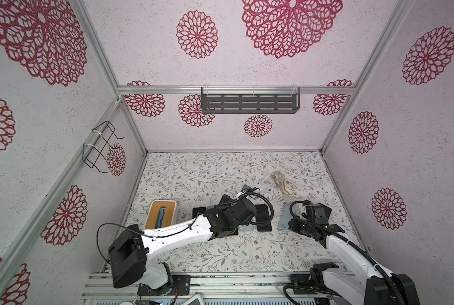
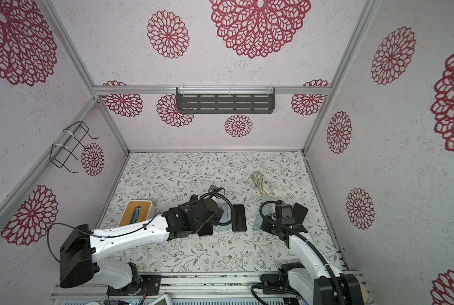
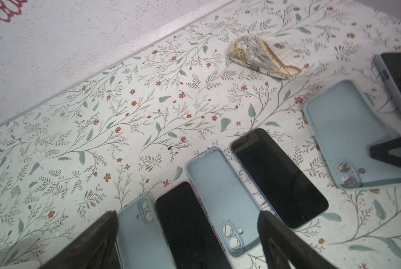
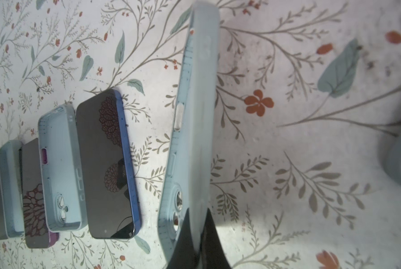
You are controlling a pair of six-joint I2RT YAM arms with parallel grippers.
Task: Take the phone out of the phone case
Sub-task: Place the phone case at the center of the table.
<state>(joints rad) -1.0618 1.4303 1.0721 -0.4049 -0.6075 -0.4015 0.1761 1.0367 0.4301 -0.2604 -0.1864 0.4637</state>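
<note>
One light case [image 4: 194,116], pinched at its camera-end rim by the right claw [image 4: 197,233], probably flexes and slips; left claw [image 3: 189,215] gapes wide.

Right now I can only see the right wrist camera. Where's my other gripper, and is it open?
Observer: The left gripper is open, hovering over a bare black phone in the row.
Operator: Is there anything farther back that I can't see?
Observer: Yes, a patterned pouch lies by itself nearer the back wall.
Operator: And what's over by the left arm?
Observer: A box with a wooden lid stands at the left end of the row, close to the left wall.
</note>
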